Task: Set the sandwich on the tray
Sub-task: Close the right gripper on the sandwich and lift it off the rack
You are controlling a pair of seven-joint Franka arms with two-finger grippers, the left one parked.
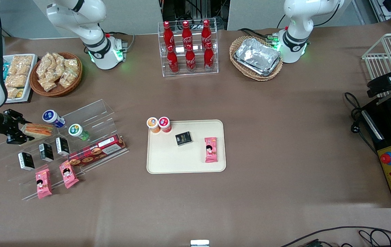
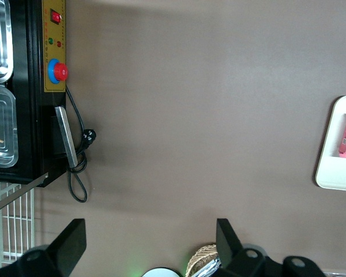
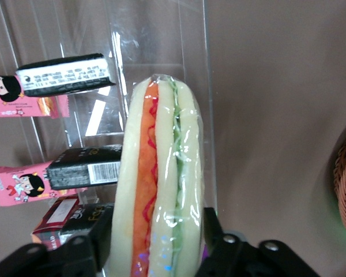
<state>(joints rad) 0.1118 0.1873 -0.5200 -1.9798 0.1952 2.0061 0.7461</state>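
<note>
The sandwich (image 1: 38,130), a clear-wrapped wedge of pale bread with orange, red and green stripes, sits at the top step of the clear acrylic stand (image 1: 89,113) toward the working arm's end of the table. My right gripper (image 1: 20,131) is at the sandwich's end, one finger beside each bread face. In the right wrist view the sandwich (image 3: 161,173) stands between the fingertips (image 3: 212,228) of the gripper (image 3: 155,228), which are still closing. The cream-beige tray (image 1: 181,161) lies mid-table, apart from the stand, and its edge also shows in the left wrist view (image 2: 337,173).
On the tray lie a pink packet (image 1: 211,149) and a black box (image 1: 184,138); two small cups (image 1: 159,124) stand at its corner. The stand holds small bottles (image 1: 53,117), black boxes (image 1: 46,152), a red biscuit box (image 1: 96,151) and pink packets (image 1: 43,183). A snack basket (image 1: 56,73) stands farther back.
</note>
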